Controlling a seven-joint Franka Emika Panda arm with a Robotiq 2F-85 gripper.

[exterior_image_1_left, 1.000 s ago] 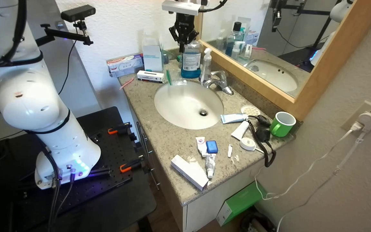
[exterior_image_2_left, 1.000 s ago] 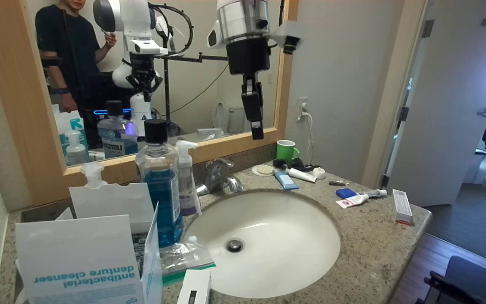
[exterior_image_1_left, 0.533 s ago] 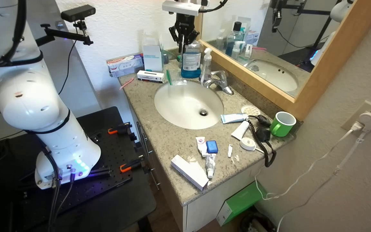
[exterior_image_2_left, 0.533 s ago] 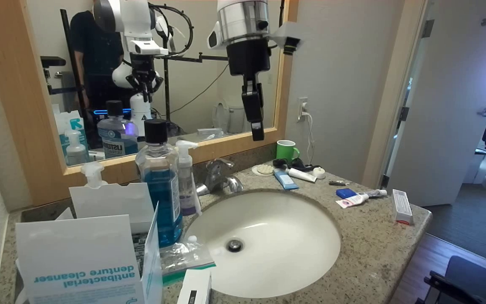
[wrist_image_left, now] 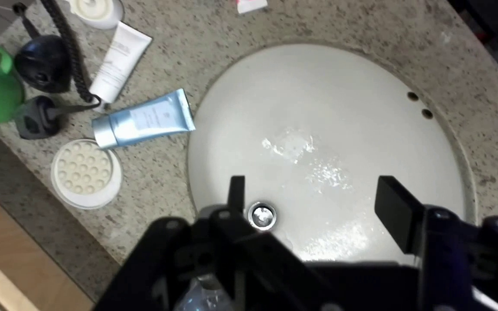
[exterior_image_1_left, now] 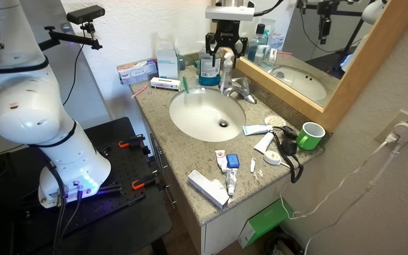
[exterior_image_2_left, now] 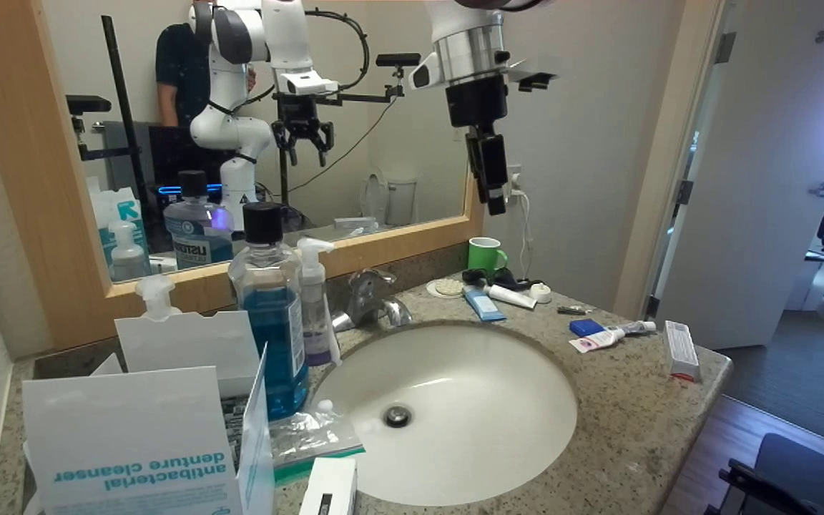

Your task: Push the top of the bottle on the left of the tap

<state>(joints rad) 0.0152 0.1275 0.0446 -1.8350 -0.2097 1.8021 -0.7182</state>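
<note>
Left of the chrome tap (exterior_image_2_left: 369, 300) stand two see-through bottles, both upright. A blue-liquid bottle (exterior_image_2_left: 280, 357) carries a dark top (exterior_image_2_left: 263, 222); in an exterior view the gripper hides that top. Between it and the tap is a slimmer pump bottle (exterior_image_2_left: 317, 322) with a white pump head (exterior_image_2_left: 312, 250). My gripper (exterior_image_1_left: 224, 66) hangs high over the counter, pointing down, its fingers spread with nothing between them. From the side, the gripper (exterior_image_2_left: 498, 207) is well above the tap, touching nothing. In the wrist view the open gripper (wrist_image_left: 311, 185) frames the sink.
The mirror's wooden frame (exterior_image_1_left: 278, 83) runs behind the tap. An open denture cleanser box (exterior_image_2_left: 133, 429) stands near the blue bottle. Tubes, a soap dish (wrist_image_left: 87, 172) and a green cup (exterior_image_1_left: 310, 136) lie beyond the sink (exterior_image_1_left: 207, 117).
The fingers have gone from shut to spread apart. The gripper has moved to the right in both exterior views, and somewhat higher in one of them. The bottles stay put.
</note>
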